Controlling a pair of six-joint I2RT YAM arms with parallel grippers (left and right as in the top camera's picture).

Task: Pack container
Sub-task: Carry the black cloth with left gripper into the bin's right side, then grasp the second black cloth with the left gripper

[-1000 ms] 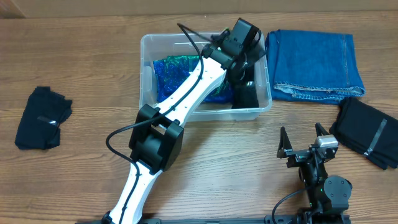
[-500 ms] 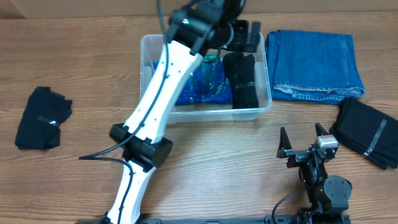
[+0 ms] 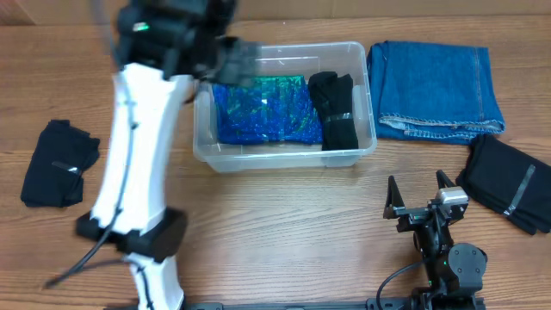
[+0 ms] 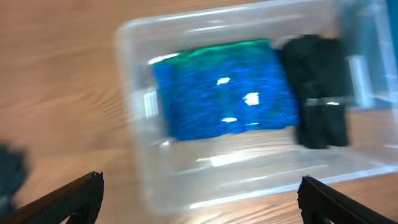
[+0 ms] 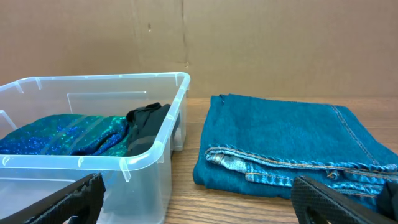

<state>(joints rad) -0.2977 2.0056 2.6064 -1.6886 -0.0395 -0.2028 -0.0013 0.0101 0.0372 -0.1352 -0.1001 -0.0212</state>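
The clear container (image 3: pixel 362 151) stands at the table's back middle. It holds a folded blue-green garment (image 3: pixel 263 108) on the left and a folded black garment (image 3: pixel 334 108) on the right. Both show in the left wrist view, the blue one (image 4: pixel 227 99) and the black one (image 4: pixel 317 93) inside the container (image 4: pixel 134 118). My left gripper (image 3: pixel 237 62) is open and empty, blurred, above the container's back left corner. My right gripper (image 3: pixel 421 194) is open and empty near the table's front, right of centre. In the right wrist view the container (image 5: pixel 149 152) is at left.
Folded blue jeans (image 3: pixel 435 86) lie right of the container, also in the right wrist view (image 5: pixel 292 149). A black folded garment (image 3: pixel 512 185) lies at the far right. Another black garment (image 3: pixel 58 162) lies at the far left.
My left arm has swung from the container's right side, where the black garment now lies, leftward to its back left corner. The right arm has not moved.
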